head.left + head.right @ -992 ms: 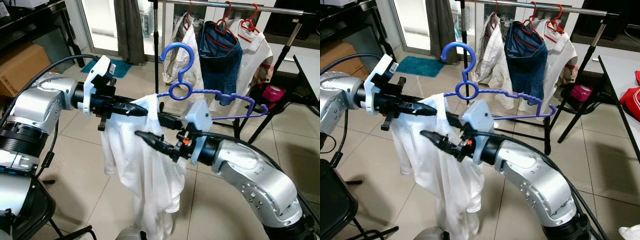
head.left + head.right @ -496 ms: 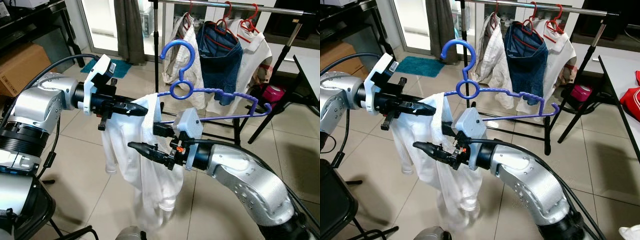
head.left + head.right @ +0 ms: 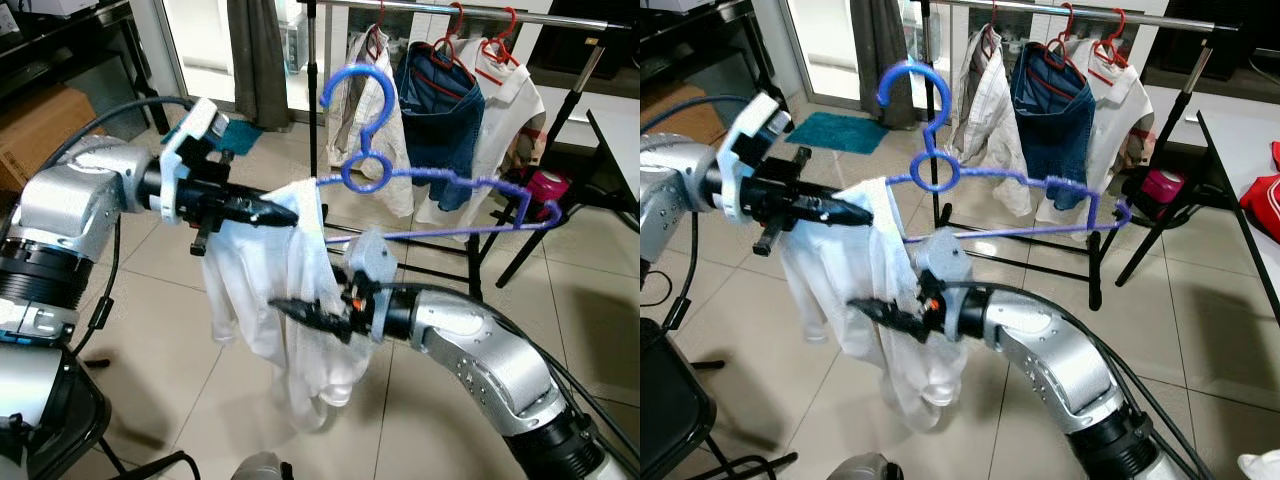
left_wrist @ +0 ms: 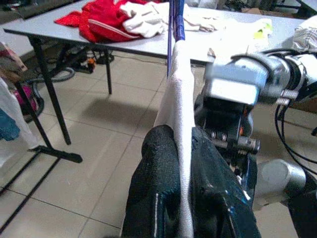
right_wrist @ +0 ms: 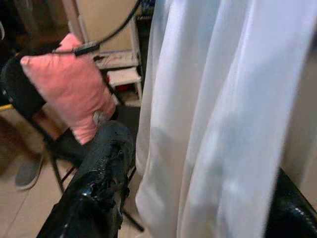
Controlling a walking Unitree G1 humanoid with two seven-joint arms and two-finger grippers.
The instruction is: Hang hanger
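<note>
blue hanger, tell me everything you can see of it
The blue hanger looks like plastic: a curved hook on top, a ring under the hook, notched shoulders and a thin lower bar. It is held upright in the air, well short of the clothes rail, its hook catching nothing. A white shirt is draped over its left shoulder and hangs down. The left gripper is shut on the shirt-covered end. The right gripper reaches into the hanging cloth below, fingers spread around a fold.

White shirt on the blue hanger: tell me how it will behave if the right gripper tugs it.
The white shirt hangs in loose folds, so it probably stretches and bunches rather than moving as one piece. Draped over one arm of the blue hanger, it may slide off. The left gripper pinches it there.
</note>
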